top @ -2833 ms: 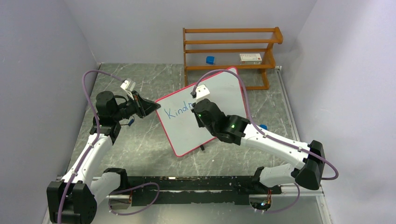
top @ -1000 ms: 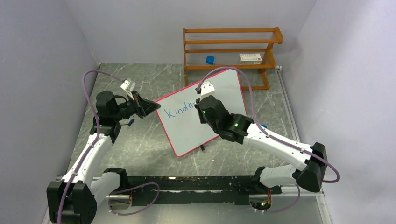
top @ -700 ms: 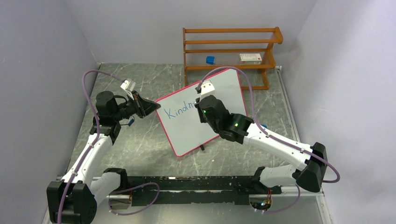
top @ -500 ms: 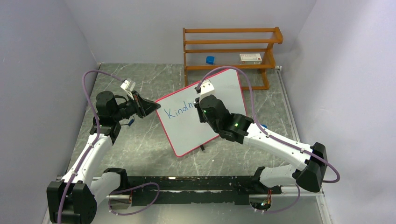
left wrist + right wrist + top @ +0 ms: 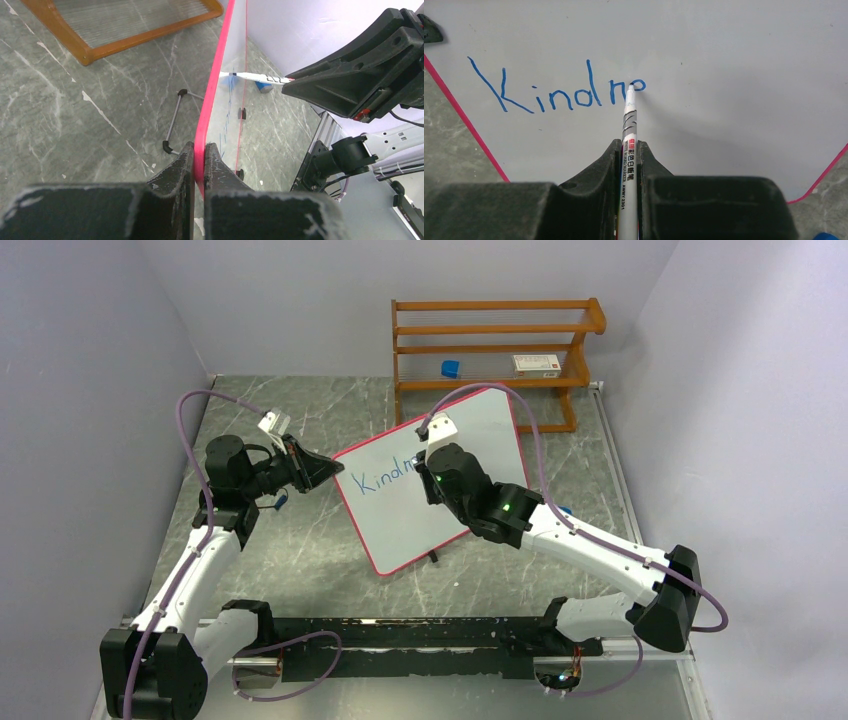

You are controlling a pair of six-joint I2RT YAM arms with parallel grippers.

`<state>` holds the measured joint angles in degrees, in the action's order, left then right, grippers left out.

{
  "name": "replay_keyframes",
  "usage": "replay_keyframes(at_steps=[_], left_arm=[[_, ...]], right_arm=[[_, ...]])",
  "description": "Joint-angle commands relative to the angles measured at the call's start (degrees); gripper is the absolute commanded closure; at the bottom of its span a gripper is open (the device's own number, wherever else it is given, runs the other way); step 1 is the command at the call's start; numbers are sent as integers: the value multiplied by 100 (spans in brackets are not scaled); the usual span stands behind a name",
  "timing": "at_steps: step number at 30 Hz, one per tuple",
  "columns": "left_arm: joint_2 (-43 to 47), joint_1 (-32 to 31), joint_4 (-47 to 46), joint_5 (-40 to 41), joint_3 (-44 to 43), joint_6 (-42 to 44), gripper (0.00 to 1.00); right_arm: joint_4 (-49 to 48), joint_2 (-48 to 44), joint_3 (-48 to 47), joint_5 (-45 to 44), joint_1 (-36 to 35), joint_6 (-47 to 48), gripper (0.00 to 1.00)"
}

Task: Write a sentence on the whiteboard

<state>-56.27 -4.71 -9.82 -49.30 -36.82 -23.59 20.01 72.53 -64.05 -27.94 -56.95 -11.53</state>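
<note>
Near the middle of the grey marbled table (image 5: 300, 560), the whiteboard (image 5: 400, 525) is seen propped up on a thin wire stand with black feet, its white face turned toward the right arm. Its left, red-pink rim is pinched between the fingers of the left gripper (image 5: 199, 150), which are closed onto it from the left side. On the upper left part of the white face, the sentence (image 5: 554, 92) is shown in blue marker: the letters "Kindn" can be read, followed by a small loop. A white marker (image 5: 628, 130) is clamped between the fingers of the right gripper (image 5: 628, 147), with its barrel lying along the gap between them and its tip set against the board at that loop. The lower part of the board's face is bare.

At the far side of the table, a wooden rack (image 5: 490, 330) is placed against the wall, just behind the board's far corner. On its lower shelf a small blue object (image 5: 451, 368) and a flat white box (image 5: 536, 364) are seen apart from each other. A small blue piece (image 5: 563, 511) is visible on the table to the right of the board, beside the right arm.
</note>
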Motion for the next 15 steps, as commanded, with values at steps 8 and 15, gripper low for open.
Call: replay_keyframes(at_steps=[8,15], left_arm=[[-112,-12,271,104,8,289,95],[-112,-12,279,105,4,294,95]], right_arm=[[313,-37,74,123,37,-82,100],[386,-41,112,15,35,-81,100]])
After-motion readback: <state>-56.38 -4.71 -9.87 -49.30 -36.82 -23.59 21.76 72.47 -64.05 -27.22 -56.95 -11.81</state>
